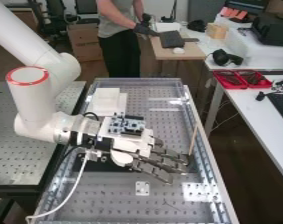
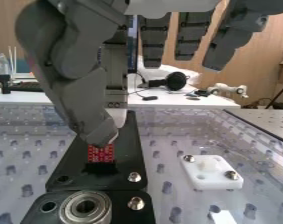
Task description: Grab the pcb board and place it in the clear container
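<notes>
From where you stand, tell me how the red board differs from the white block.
The red board is on the black plate; the white block is beside that plate. The red board shows rows of small pale marks, the white block two metal screws. The robot hand partly covers the red board, while the white block is uncovered.

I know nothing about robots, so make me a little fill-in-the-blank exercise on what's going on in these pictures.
The small board near the hand's thumb tip is coloured ____. The fingers of the hand are not curled but ____. The flat block with two metal screws is coloured ____. The round ring with a hole in its middle is made of ____.

Missing words, in order: red; straight; white; metal.
</notes>
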Controlling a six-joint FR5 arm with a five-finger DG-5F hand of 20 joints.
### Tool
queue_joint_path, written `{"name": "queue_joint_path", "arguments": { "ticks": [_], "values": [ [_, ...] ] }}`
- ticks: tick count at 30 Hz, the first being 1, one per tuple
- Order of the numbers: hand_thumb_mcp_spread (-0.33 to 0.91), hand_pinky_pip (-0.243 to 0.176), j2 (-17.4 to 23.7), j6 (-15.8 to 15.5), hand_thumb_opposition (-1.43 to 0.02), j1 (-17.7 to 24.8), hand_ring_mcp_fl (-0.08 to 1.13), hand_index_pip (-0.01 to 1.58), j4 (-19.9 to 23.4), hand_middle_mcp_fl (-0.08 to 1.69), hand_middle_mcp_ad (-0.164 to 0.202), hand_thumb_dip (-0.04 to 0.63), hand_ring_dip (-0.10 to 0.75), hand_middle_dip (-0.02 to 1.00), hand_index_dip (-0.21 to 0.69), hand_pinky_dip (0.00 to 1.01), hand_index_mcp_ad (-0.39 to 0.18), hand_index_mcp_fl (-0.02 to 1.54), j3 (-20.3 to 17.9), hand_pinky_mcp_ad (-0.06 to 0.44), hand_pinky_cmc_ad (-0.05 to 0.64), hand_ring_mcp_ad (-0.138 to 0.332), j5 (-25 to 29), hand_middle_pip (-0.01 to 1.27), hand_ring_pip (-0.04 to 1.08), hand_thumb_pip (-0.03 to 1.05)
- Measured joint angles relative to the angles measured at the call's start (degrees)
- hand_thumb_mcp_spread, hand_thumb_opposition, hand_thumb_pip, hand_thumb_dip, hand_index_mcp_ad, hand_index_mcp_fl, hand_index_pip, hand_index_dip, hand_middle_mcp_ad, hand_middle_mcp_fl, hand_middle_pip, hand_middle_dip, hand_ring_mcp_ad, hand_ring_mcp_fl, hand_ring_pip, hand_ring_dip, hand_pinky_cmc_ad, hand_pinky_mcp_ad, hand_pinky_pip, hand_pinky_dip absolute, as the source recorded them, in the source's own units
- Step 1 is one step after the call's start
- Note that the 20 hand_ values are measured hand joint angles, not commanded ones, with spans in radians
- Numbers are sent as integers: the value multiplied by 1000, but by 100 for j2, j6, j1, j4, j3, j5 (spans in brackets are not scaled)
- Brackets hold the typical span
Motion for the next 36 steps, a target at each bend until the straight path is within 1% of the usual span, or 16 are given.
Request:
{"name": "queue_joint_path", "arguments": {
  "ticks": [2,8,10,22,23,27,29,33,34,36],
  "values": [
    [454,-75,-10,-20,-904,-1,0,1555,-13,42,61,253,28,126,14,365,-133,237,5,169,279,127,-8,138,87,698],
    [443,-75,-35,-36,-904,-1,0,1555,-25,42,61,253,28,126,17,365,-134,237,5,168,279,131,-24,138,87,698],
    [443,-75,-51,-9,-902,-2,0,1555,-24,42,61,253,28,126,17,365,-126,237,-6,164,283,131,-20,138,87,700],
    [443,-75,-83,76,-902,2,0,1555,46,42,61,253,28,134,17,365,-131,258,-61,164,279,131,-2,136,86,702],
    [443,-75,-85,89,-902,1,0,1555,54,42,61,253,28,134,17,365,-124,272,-61,164,279,131,2,136,86,702],
    [449,-75,-105,114,-911,1,0,1559,69,38,58,253,28,138,21,365,-127,354,-58,164,279,131,2,138,87,702],
    [464,-75,-118,124,-923,1,-2,1553,75,56,58,260,28,138,33,365,-127,403,-55,164,279,127,1,138,87,677],
    [456,-75,-136,139,-942,-1,0,1541,92,58,58,253,28,138,47,365,-127,429,-52,164,279,131,-10,138,87,668],
    [476,-75,-141,144,-942,-1,0,1541,108,58,58,253,28,138,51,365,-127,429,-55,164,279,131,-16,138,87,665],
    [480,-75,-145,154,-948,-1,-2,1541,136,58,58,251,28,138,51,365,-127,449,-58,164,279,133,-29,134,87,665]
  ]
}}
